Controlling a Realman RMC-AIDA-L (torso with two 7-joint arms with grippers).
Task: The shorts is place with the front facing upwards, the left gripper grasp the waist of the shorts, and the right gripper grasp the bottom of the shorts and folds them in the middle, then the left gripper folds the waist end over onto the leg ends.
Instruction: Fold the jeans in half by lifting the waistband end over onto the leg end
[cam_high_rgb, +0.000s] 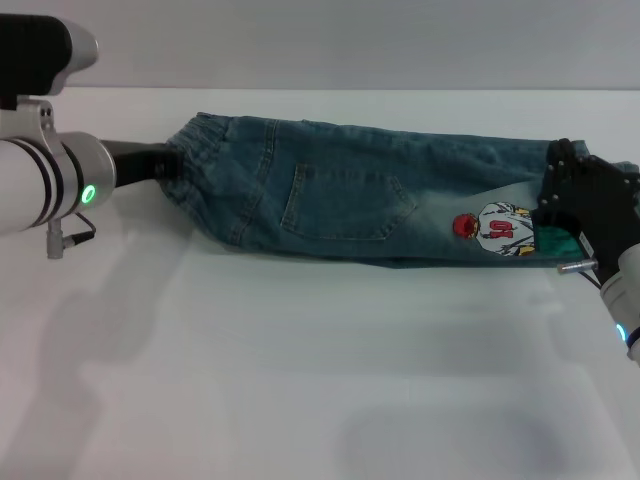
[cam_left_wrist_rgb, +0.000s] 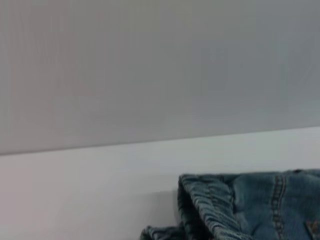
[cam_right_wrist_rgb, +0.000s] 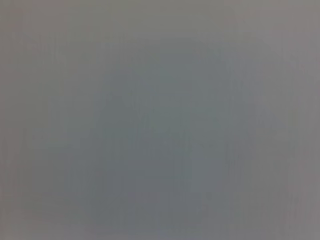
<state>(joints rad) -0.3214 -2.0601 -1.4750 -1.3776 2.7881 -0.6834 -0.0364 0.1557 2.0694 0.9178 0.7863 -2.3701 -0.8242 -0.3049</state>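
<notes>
The blue denim shorts (cam_high_rgb: 350, 195) lie folded lengthwise across the white table (cam_high_rgb: 300, 380), back pocket up, with a cartoon patch (cam_high_rgb: 495, 230) near the leg ends. My left gripper (cam_high_rgb: 168, 163) is at the left end, closing on the bunched elastic waist (cam_left_wrist_rgb: 210, 210). My right gripper (cam_high_rgb: 557, 215) is at the right end, shut on the leg bottoms, where green lining (cam_high_rgb: 557, 241) shows under its black fingers (cam_high_rgb: 562, 185). The right wrist view shows only a blank grey surface.
The white table stretches wide in front of the shorts toward me. A pale wall (cam_left_wrist_rgb: 150, 65) stands behind the table's far edge. A small metal pin (cam_high_rgb: 578, 266) sticks out of the right wrist, low beside the leg hem.
</notes>
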